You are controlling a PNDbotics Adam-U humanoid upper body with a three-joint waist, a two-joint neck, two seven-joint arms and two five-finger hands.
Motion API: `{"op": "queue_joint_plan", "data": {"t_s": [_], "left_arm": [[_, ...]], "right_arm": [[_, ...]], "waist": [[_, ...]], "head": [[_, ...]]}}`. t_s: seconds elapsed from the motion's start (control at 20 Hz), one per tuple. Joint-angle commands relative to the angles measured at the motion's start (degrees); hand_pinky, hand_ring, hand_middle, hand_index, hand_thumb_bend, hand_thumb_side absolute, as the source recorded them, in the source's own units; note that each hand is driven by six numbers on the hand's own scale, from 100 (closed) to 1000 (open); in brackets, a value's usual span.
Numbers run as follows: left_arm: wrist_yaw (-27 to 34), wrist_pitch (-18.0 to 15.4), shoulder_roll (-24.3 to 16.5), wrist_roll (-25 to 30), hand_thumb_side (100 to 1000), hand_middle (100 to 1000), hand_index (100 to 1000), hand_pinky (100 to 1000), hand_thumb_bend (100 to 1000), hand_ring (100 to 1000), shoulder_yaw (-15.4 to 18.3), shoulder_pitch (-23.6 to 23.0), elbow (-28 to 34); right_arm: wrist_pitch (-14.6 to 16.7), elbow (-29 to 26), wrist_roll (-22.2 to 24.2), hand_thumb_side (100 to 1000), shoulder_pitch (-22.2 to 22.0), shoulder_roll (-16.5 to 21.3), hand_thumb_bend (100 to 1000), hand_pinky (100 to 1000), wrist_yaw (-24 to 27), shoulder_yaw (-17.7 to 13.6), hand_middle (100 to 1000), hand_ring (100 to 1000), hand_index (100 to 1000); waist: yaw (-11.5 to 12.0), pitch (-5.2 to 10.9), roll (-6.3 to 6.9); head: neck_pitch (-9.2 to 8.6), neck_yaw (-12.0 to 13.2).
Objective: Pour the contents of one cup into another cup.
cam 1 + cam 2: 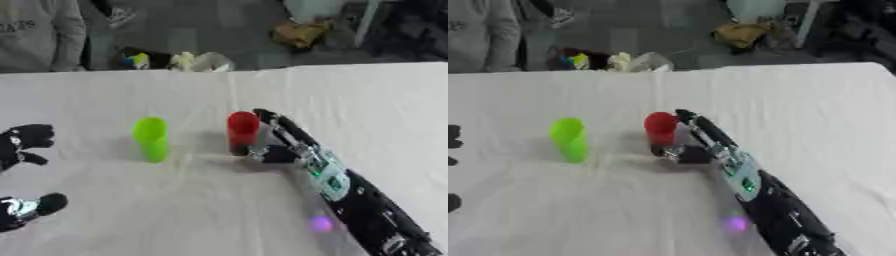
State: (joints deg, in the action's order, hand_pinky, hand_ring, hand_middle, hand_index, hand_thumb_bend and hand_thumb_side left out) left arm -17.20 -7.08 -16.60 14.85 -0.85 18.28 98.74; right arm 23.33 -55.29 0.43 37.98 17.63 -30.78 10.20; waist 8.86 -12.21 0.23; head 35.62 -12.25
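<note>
We see two cups near the middle of the counter [367, 100]: one green cup [151, 138] and one red cup [242, 132]. The right robot hand [273, 142] is open right beside the red one; the left robot hand [24, 142] rests spread by the left edge.

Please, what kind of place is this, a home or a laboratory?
Probably a lab or workshop set up for robot trials: a table under a plain white cloth holds only a green cup and a red cup, with clutter on the grey floor behind.

red cup [242, 131] upright, mid-table | green cup [151, 138] upright, left of it, apart
</note>
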Motion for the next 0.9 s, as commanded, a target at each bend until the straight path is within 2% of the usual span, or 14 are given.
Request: {"op": "queue_joint_plan", "data": {"t_s": [0.05,0.6,0.9], "left_arm": [[0.17,-0.06,-0.59,0.11,642,826,813,654,1000,781,-0.06,0.98,1.22],[0.13,-0.09,-0.48,0.19,641,825,813,653,1000,780,-0.2,1.19,1.17],[0.13,-0.06,-0.42,0.22,643,824,813,653,1000,779,-0.25,1.24,1.13]], "right_arm": [[0.46,-0.11,-0.54,770,1.56,0.06,580,990,-1.08,0.09,712,1000,803],[0.79,0.62,-1.82,758,2.68,-1.1,571,988,-2.56,0.38,699,1000,792],[0.52,0.48,-3.03,745,3.35,-1.54,561,982,-2.76,0.48,671,1000,758]], "waist": [[0.14,0.75,0.2],[0.43,0.61,0.19],[0.51,0.62,0.04]], "head": [[-0.53,-0.21],[-0.58,-0.39],[-0.57,-0.43]]}}
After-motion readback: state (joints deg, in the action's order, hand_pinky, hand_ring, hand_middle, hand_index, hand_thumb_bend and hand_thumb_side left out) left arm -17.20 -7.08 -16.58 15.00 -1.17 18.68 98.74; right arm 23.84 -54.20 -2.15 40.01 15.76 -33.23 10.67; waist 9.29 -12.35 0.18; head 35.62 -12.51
